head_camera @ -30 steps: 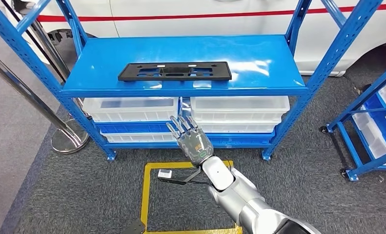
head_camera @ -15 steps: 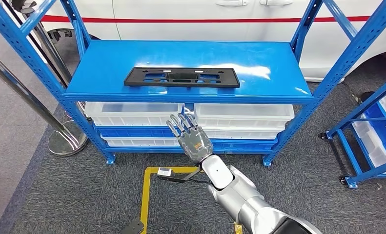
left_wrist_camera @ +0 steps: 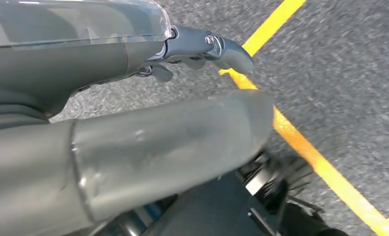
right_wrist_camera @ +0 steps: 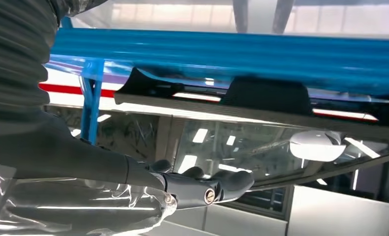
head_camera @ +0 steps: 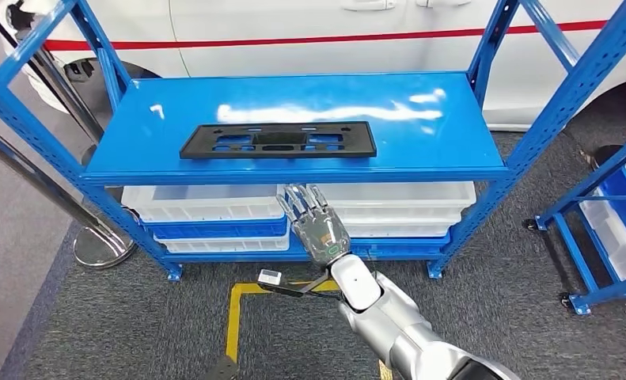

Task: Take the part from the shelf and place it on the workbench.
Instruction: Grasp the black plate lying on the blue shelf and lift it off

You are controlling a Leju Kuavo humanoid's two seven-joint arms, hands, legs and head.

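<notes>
Right hand [head_camera: 317, 227] is up in front of the shelf unit, fingers spread and holding nothing, sitting just below the front edge of the top shelf [head_camera: 420, 138] and in line with the white bins [head_camera: 206, 202] on the lower tier. From the right wrist view that same hand [right_wrist_camera: 182, 189] looks up at the blue front lip, with the part's dark outline above it. The left hand [left_wrist_camera: 148, 98] hangs low over grey carpet and a yellow floor line [left_wrist_camera: 300, 142]; its fingers look loosely extended and it holds nothing that I can see.

And there's the black part [head_camera: 278, 140], a long flat slotted plate, lying along the front edge of the top shelf, left of centre, untouched.

Since a second ago the whole picture has shifted: the shelf looms larger and the yellow floor marking has slid down the frame, so the robot is closing in rather than the part moving. The hand has hardly altered its pose. My read: approach is nearly done, and the reach up and over that front edge comes next.
</notes>
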